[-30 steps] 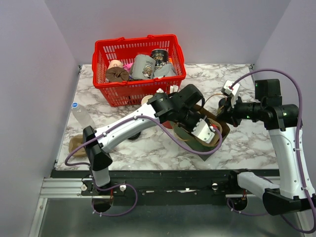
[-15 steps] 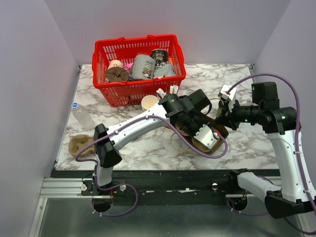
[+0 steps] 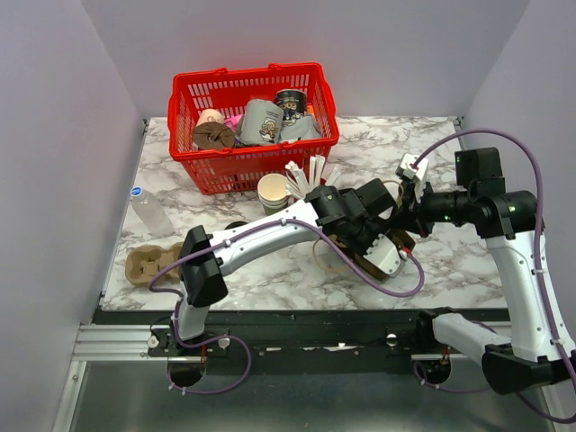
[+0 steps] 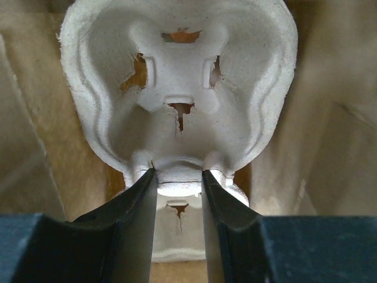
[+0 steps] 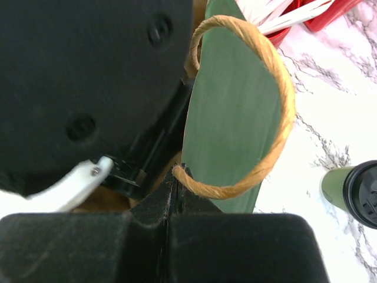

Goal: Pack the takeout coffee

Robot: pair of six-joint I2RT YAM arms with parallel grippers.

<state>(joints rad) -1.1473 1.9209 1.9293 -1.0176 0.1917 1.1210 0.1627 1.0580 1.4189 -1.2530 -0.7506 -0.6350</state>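
Note:
The takeout coffee (image 5: 353, 191), an olive-green cup with a black lid, stands on the marble at the right edge of the right wrist view; I cannot pick it out from above. My left gripper (image 4: 179, 175) is inside a paper bag (image 3: 402, 239) with brown inner walls. Its fingers (image 4: 135, 206) are shut on the middle bridge of a pale pulp cup carrier (image 4: 177, 76). My right gripper (image 5: 177, 171) (image 3: 407, 214) is shut on the bag's top edge, at the foot of its twine handle (image 5: 277, 76). The bag's outside (image 5: 230, 118) is green.
A red basket (image 3: 319, 135) of oddments stands at the back. In front of it are a cream-lined open cup (image 3: 273, 191) and a red cup of white sticks (image 5: 306, 17). A plastic bottle (image 3: 148, 209) and a brown cup carrier (image 3: 148, 263) lie at the left.
My left arm has reached deeper into the bag, uncovering the open cup and the sticks. My right gripper has kept its hold and barely moved.

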